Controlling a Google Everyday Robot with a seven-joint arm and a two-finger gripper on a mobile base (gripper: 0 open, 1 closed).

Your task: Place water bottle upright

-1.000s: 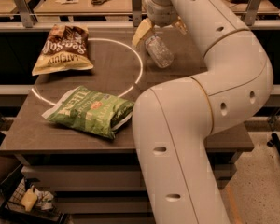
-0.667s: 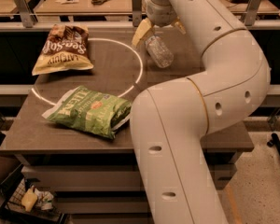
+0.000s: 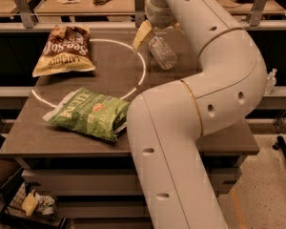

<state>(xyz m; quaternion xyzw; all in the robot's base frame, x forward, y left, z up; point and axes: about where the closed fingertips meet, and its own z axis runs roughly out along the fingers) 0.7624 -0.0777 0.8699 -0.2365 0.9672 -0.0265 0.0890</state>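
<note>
The water bottle (image 3: 163, 54) is clear ribbed plastic and lies tilted on the dark table (image 3: 109, 70), just right of the white circle drawn on it. Its far end is under my gripper (image 3: 156, 38), which comes down from the top of the view. One pale finger (image 3: 141, 36) shows to the left of the bottle, splayed away from it with a gap. The other finger is hidden behind my arm. The gripper looks open and straddles the bottle's far end. The cap is hidden.
A brown chip bag (image 3: 64, 49) lies at the back left. A green chip bag (image 3: 90, 113) lies at the front left. My white arm (image 3: 181, 128) covers the table's right side. A small clear bottle (image 3: 270, 80) stands off the table at right.
</note>
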